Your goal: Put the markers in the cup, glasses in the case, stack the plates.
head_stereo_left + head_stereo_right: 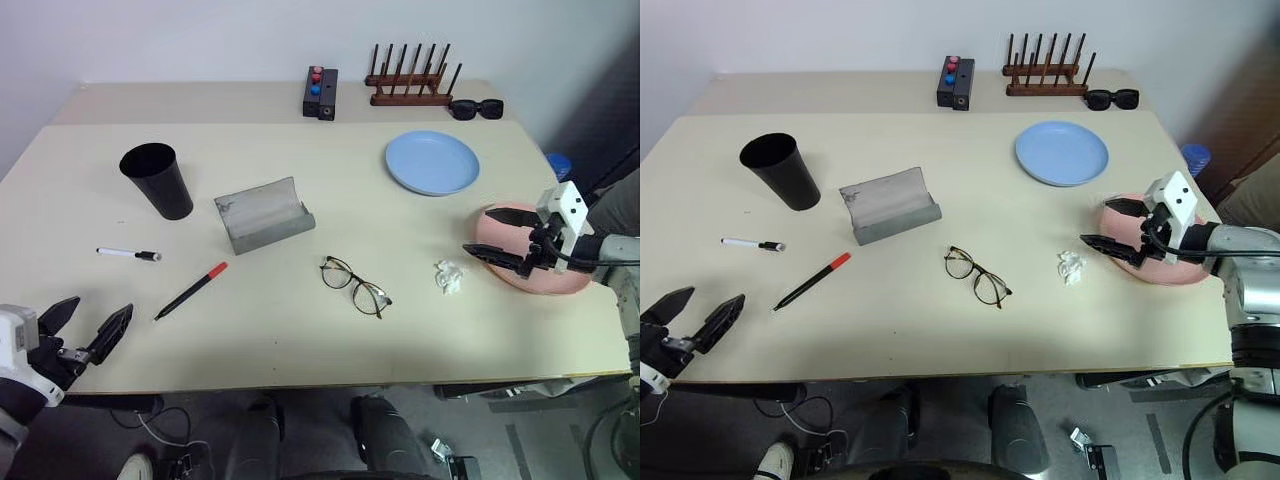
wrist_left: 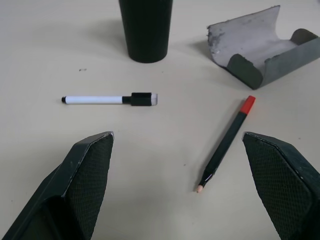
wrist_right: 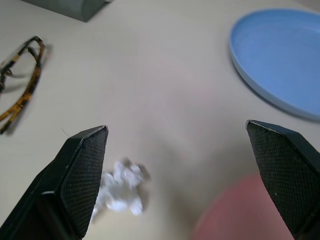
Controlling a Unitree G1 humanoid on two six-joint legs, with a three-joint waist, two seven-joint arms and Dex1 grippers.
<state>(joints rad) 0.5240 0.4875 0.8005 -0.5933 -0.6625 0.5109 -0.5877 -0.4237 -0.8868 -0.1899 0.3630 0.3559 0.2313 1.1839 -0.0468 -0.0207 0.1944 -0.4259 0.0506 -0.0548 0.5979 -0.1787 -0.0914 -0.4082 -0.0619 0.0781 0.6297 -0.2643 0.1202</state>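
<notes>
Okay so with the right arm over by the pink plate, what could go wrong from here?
Three risks stand out. The open right pincer hangs over the left edge of the pink plate, which lies close to the table's right edge; a push could slide it off. The crumpled paper beside the plate could get dragged along. The glasses look thin and lie flat, so a pinch might bend them.

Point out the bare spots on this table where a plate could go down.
Bare: left of the blue plate toward the case, and the near edge below the glasses. Crowded: around the markers and the cup.
</notes>
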